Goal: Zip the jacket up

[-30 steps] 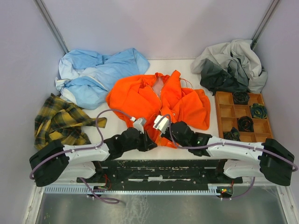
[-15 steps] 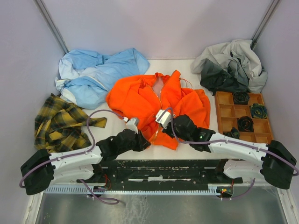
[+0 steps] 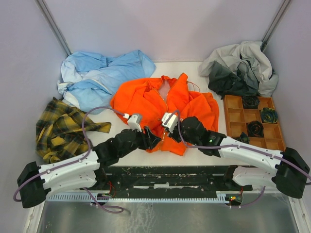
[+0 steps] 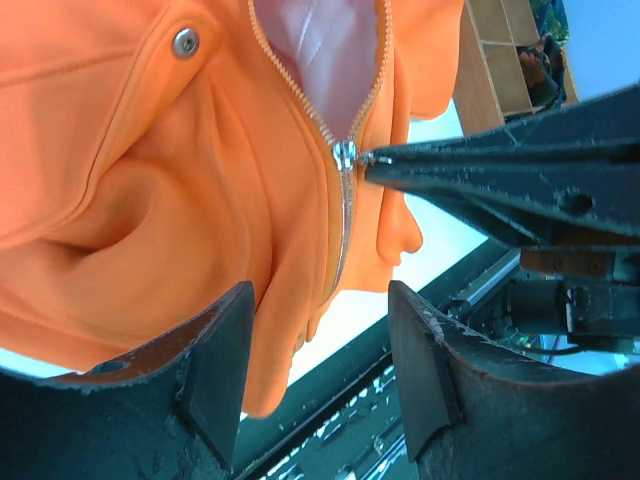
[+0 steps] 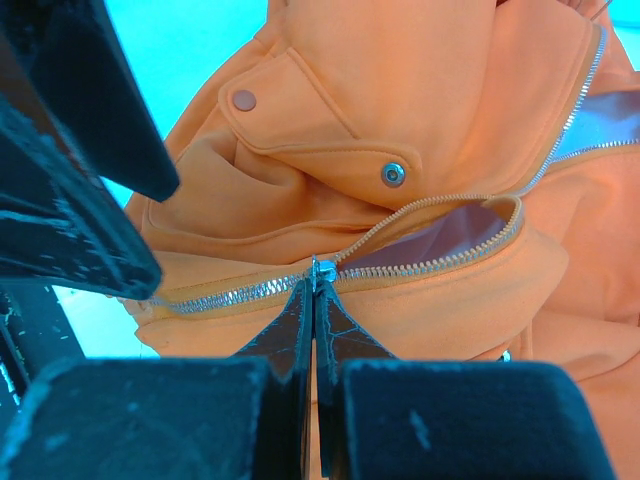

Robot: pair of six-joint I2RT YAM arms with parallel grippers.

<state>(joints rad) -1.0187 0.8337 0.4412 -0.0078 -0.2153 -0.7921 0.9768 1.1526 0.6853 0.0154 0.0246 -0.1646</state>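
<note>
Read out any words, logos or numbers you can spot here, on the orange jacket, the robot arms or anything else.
There is no readable text in any of these views.
Orange jacket: no label or logo shows.
Metal snap and zipper slider: no lettering I can make out.
Left arm and right arm: no brand or number is visible.
Wooden compartment tray: unmarked.

Bright orange jacket (image 3: pixel 146 99) with pale pink lining (image 4: pixel 320 40), silvery zipper teeth (image 5: pixel 230 292) on orange tape, a silver zipper pull (image 4: pixel 344 155) and a silver snap (image 5: pixel 393 175); white table (image 3: pixel 194 73). A light blue garment (image 3: pixel 102 77), a yellow-and-black plaid shirt (image 3: pixel 60 126), and a clothing heap (image 3: pixel 240 68) in light grey and charcoal. A brown wooden tray (image 3: pixel 226 121) with dark, green-flecked rolls (image 3: pixel 255 128). The left arm (image 3: pixel 73 170) and right arm (image 3: pixel 248 154) are white with black joints and lilac cables (image 3: pixel 85 131).
</note>
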